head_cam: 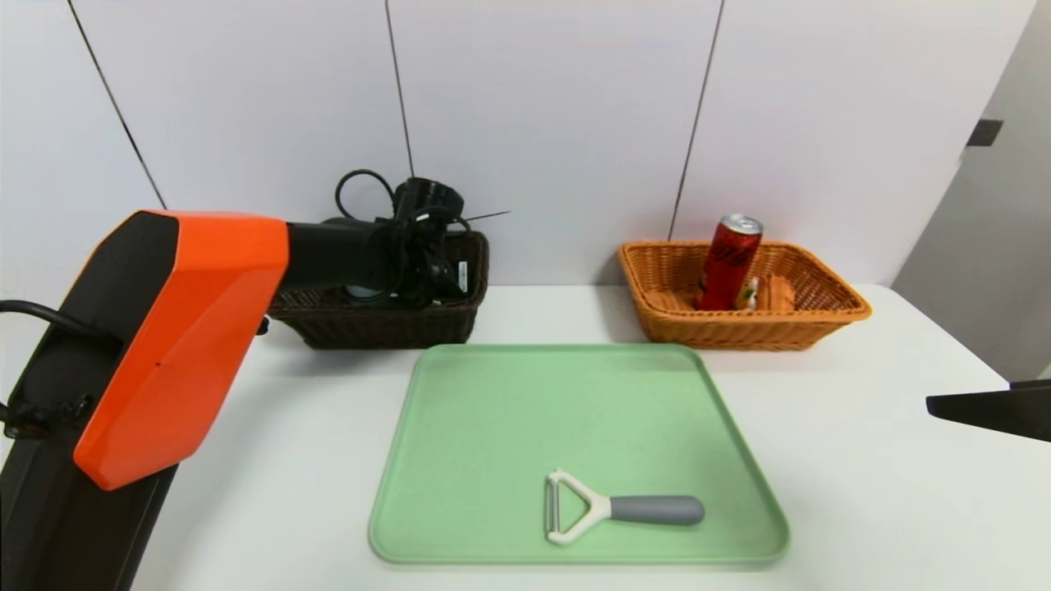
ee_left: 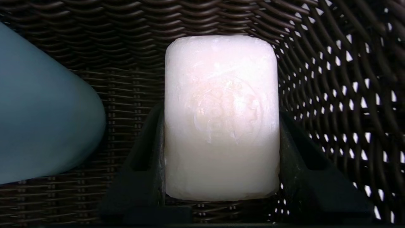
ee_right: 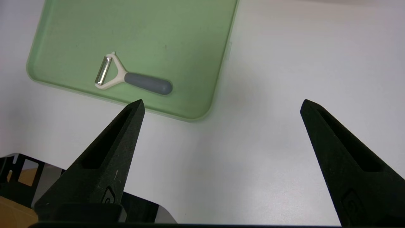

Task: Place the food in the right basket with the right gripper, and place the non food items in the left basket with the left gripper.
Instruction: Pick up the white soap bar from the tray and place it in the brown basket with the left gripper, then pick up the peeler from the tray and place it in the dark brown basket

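At upper left of the head view, I have the left gripper point(ee_left: 221, 126) down inside the dark brown basket point(head_cam: 386, 328), its fingers clamped on both sides of the white bar point(ee_left: 221, 117), near the blue-grey cup point(ee_left: 47, 107). My right gripper point(ee_right: 222, 106) waits at the right edge, fingers wide apart. The peeler point(head_cam: 624, 509) lies on the green tray point(head_cam: 542, 410), lower centre; the red can point(head_cam: 727, 263) and cake point(head_cam: 774, 294) sit in the orange-tan basket point(head_cam: 739, 332), upper right.

R gripper point(head_cam: 989, 409) mostly cut off by head view's edge.
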